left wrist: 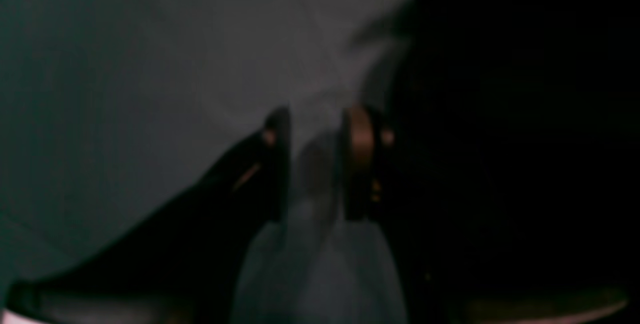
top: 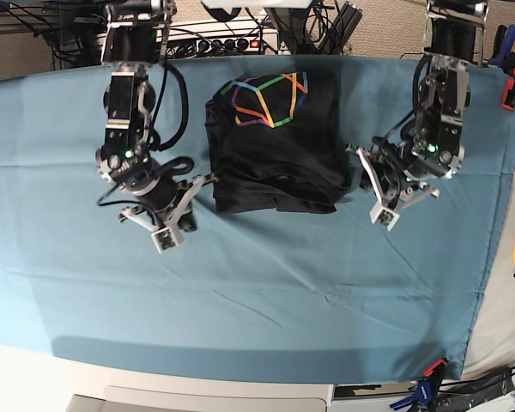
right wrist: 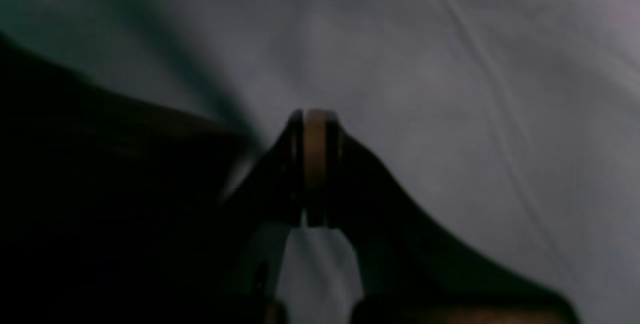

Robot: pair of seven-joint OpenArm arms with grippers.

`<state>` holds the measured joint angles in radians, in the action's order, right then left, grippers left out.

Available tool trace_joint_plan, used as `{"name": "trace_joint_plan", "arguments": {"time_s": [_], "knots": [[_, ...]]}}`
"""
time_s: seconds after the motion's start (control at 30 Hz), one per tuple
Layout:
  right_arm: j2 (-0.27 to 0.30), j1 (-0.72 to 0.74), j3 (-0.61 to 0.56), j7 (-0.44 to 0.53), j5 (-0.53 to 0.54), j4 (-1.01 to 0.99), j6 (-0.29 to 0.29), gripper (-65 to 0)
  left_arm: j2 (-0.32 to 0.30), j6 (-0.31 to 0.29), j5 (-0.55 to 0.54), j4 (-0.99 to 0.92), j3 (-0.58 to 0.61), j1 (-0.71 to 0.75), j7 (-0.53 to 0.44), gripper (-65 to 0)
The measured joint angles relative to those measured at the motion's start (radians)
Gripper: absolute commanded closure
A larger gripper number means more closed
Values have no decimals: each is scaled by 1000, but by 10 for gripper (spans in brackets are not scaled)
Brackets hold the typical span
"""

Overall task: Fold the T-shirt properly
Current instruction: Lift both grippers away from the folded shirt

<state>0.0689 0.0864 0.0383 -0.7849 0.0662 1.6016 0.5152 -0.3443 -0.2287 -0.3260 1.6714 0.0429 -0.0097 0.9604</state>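
From the base view I see the T-shirt (top: 275, 142) lying folded into a compact dark rectangle on the teal table cloth (top: 257, 300), toward the far middle of the table, its rainbow line print facing up at the far end. The right gripper (top: 173, 225) sits just beside the shirt's near corner on that view's left; in its wrist view the right gripper (right wrist: 314, 169) has its pads pressed together with nothing between them, black fabric filling the frame beside it. The left gripper (top: 379, 190) hangs close to the shirt's opposite edge, and its wrist view shows the left gripper (left wrist: 317, 164) with jaws apart, bare cloth visible in the gap (both wrist pictures are dim and blurred).
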Motion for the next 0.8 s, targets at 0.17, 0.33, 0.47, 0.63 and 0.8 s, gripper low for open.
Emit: {"name": "trace_joint_plan", "arguments": {"time_s": [0.17,0.33,0.47,0.63,0.8], "knots": [[86,42,0,-5,-40,-104,-83,0,1,0,14,0,-5,12,-2,-138],[173,26,69,-87,24,-39,-101,0,3,32,-18,25,-92,15,57,0],[199,-53,213,-122,151,58,-95,0,1,30,-78,64,-186,45,64,0],[199,-196,415,-204,421,149,-27,0,4,23,-200,112,-280,195,95,0],[143,-300,465,-295,818,236,150,0,6,-44,-362,257,-333,308,81,0]]}}
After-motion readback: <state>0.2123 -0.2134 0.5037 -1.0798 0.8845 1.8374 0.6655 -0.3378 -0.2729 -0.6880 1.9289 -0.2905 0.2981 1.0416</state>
